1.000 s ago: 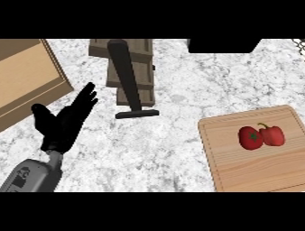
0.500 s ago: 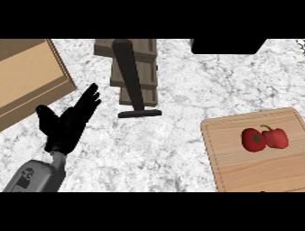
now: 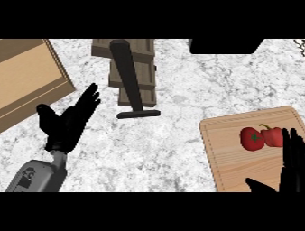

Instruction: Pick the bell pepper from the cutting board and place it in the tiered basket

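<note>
While the right hand (image 3: 298, 168) hovers straight-fingered beside the bell pepper (image 3: 261, 137), a tomato lies leftward, touching the pepper.

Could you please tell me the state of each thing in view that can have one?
bell pepper: lying on the cutting board, not held.
cutting board: flat on the counter.
right hand: open, fingers straight, beside the bell pepper.
left hand: open, holding nothing, above the counter.
</note>
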You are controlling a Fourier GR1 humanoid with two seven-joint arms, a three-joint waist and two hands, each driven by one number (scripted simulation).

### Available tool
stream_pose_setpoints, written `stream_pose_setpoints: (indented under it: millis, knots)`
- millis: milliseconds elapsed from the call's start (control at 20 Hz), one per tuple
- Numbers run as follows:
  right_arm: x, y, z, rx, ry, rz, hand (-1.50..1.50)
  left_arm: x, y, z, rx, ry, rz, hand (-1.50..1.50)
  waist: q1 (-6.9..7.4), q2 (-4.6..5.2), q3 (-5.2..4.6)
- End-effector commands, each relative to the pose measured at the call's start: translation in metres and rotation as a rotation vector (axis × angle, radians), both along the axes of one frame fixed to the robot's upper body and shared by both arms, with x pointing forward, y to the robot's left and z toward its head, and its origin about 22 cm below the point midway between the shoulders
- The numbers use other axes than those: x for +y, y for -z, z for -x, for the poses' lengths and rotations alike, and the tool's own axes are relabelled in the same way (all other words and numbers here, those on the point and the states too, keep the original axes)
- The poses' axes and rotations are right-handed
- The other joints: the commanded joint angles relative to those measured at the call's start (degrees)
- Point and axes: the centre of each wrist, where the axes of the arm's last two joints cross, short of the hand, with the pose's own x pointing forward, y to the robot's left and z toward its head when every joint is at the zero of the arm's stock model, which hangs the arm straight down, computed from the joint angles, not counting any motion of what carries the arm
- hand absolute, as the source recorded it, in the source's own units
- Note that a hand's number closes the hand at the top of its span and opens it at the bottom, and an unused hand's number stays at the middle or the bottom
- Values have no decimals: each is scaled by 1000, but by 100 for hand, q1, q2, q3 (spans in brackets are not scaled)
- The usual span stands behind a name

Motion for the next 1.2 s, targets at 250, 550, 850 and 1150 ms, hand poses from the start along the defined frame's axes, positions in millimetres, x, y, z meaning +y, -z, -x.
stream_pose_setpoints:
  millis: [250, 550, 850, 1150]
  knots:
    - [-12, 19, -7, 35, 80, 38, -150, 4, -4, -7, 1, -9, 4, 0, -21, -5, 2]
    - [-24, 42, 1, -25, 102, 53, -150, 7, 7, -4, -2, -17, 10, 0, -27, -4, 2]
    - [-16, 54, -13, -12, 96, 39, -150, 10, 0, -13, 14, -6, -1, 0, -19, -3, 1]
    - [-37, 64, -26, -57, 98, -6, -150, 1, 7, 11, 24, 2, 3, 0, 0, -6, 3]
